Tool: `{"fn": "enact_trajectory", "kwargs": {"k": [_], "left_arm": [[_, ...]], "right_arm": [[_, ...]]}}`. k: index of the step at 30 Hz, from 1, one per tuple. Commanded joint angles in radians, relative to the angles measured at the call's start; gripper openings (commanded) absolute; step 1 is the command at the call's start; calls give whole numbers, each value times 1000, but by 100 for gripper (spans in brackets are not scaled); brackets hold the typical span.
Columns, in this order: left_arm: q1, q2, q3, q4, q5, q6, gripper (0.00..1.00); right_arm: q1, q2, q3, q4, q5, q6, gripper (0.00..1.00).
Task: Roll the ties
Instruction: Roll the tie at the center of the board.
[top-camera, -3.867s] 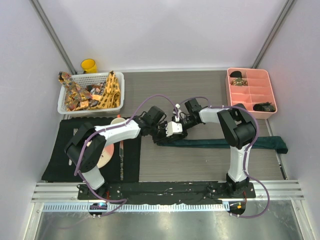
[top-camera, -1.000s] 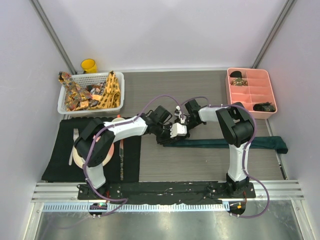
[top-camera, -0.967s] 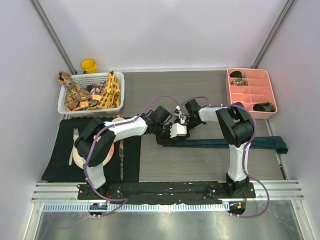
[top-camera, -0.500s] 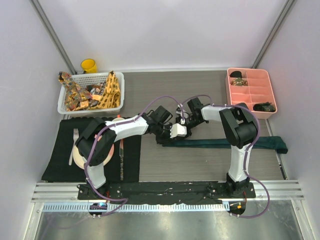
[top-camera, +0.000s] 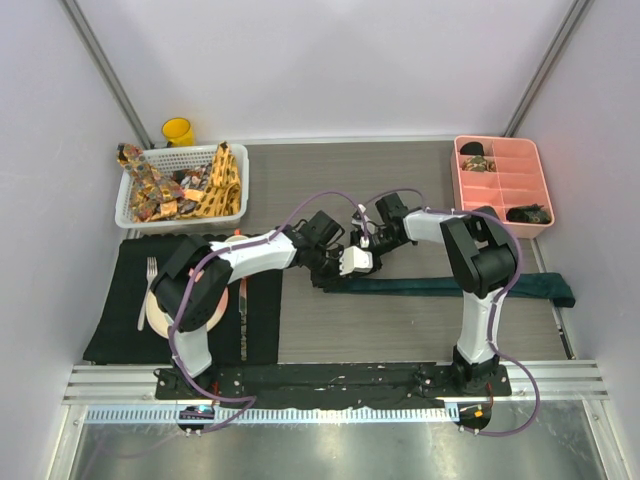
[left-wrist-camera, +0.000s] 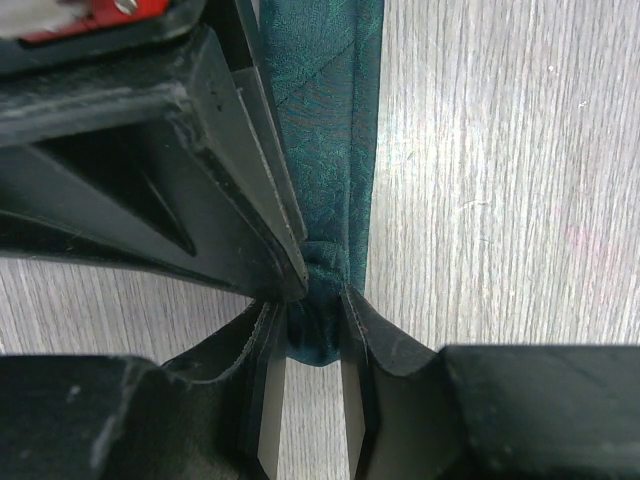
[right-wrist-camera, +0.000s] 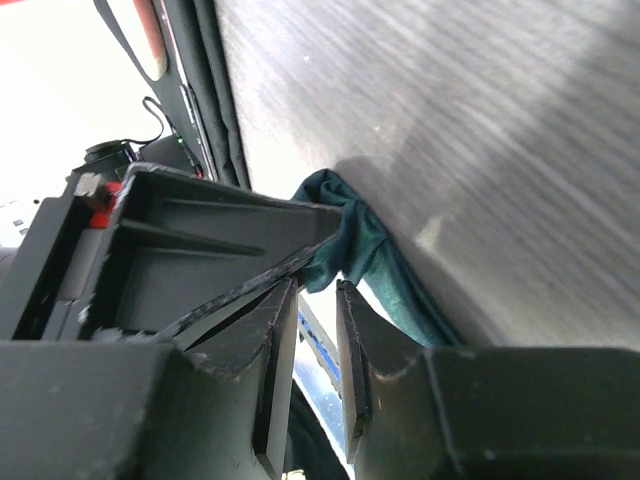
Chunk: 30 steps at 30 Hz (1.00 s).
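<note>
Right of the black placemat (top-camera: 110, 325), the dark teal tie (top-camera: 410, 286) lies flat along the bench, stretched away from the mat with its far end well off toward the bench's edge. Its near end is bunched into a tiny start of a roll, and the left tool (left-wrist-camera: 315, 320) is clamped right on that bunch, pads squeezing the fabric from both sides. The right tool (right-wrist-camera: 315, 290) sits nose to nose with it, jaws a little apart with nothing between them, the teal fold just past its tips. So the whole roll hangs on one pinch, and that's the worry. If the left wrist turns without tension on the tail, I reckon the fabric slides out and the coil springs flat. The loose length could also drag sideways and wind on crooked, coning out at one side. And these two tools are packed very tight: a careless re-grip by the right could knock the left's fingers or snag the fold. The patterned packets sit in the basket beyond the placemat.
</note>
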Motion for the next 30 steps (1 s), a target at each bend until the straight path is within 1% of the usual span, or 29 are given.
{"fn": "enact_trajectory", "kwargs": {"k": [1,5,10,23,26,30], "left_arm": [[-1,16,24,-17,12,8,29],[-3,16,24,-9,27,-1,29],[-3,23,31,-5,26,-13,29],[-1,26,30,21,29,-59,29],[0,24,25,31,32,-73,29],[-1,18,14,41,40,-81,29]], "right_arm": [[4,20,-14,59,-20,19,29],[4,23,-22,109,-26,42,28],[6,23,-40,193,-49,109,28],[9,34,-60,210,-78,138,26],[10,17,-80,227,-69,143,25],[10,2,-112,304,-61,189,25]]}}
